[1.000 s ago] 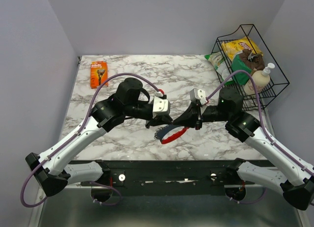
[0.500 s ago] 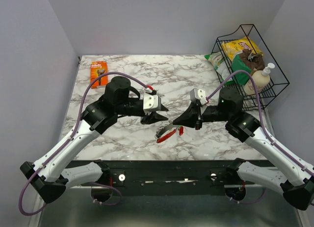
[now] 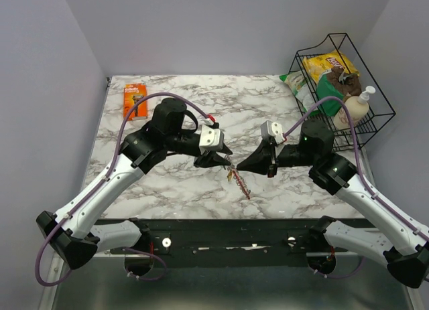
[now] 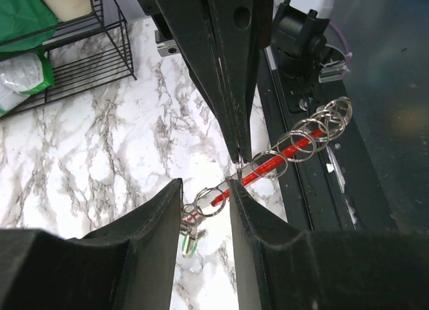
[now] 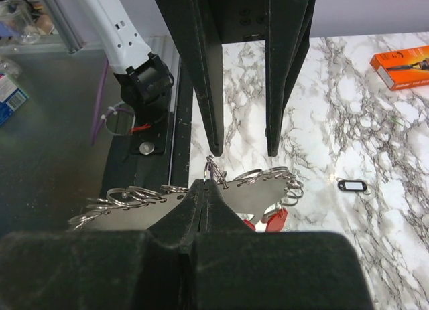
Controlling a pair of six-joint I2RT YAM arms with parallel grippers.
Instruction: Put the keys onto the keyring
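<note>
Orange razor pack (image 3: 135,100), wire basket (image 3: 337,35) (stocked)

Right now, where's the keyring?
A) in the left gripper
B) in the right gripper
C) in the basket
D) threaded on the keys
B: the right wrist view shows the keyring pinched in the right gripper.

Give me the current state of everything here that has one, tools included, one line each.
Left tool: open, its fingers either side of the keyring's end.
Right tool: shut on the keyring.
Keys: off the table, hanging from the right tool.
Keyring: off the table, held by the right tool.
Razor pack: lying flat, far left corner.
Pump bottle: upright in the wire basket.
</note>
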